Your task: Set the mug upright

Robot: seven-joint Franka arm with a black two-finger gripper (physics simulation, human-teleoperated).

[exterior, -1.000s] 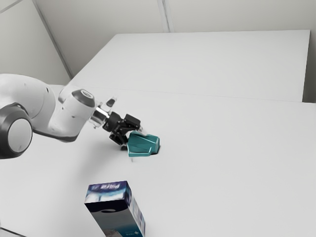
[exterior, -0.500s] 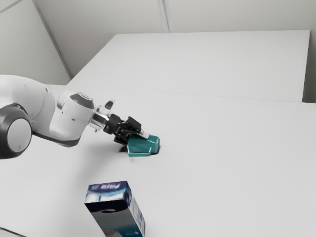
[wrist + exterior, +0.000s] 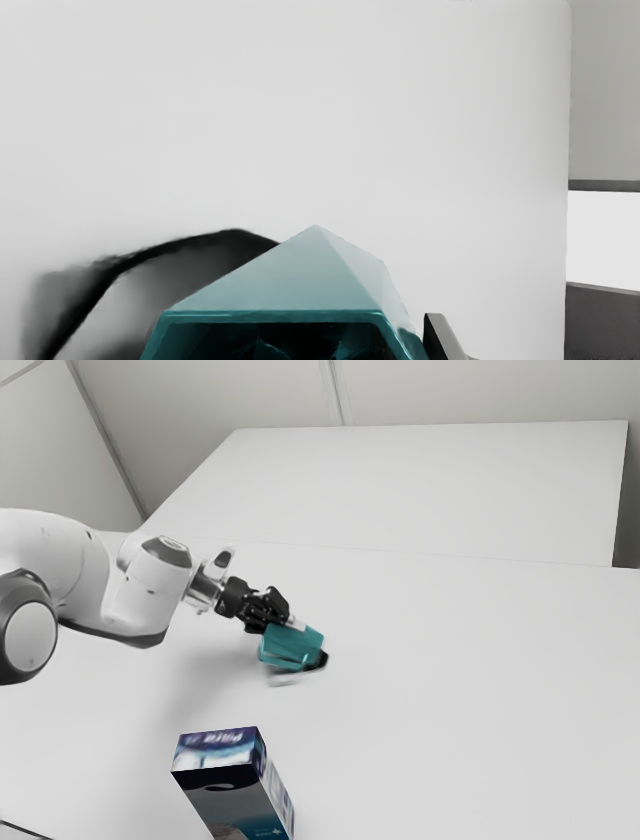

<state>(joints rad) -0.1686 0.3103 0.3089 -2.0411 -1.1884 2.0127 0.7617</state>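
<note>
Turning the mug [image 3: 291, 646] upright needed your slow rotation; the gripper [image 3: 293, 623] was closed on it (still slipping was possible), holding it tilted.

Single arm [image 3: 60, 565] enters from the exterior view's left: white links, dark grey joint trim. Wrist housing [image 3: 150, 595] sits ahead of the forearm. Silver flange [image 3: 206, 588] carries the black tool [image 3: 291, 624], which slants downward toward the exterior view's right, tip end lowest.
</note>
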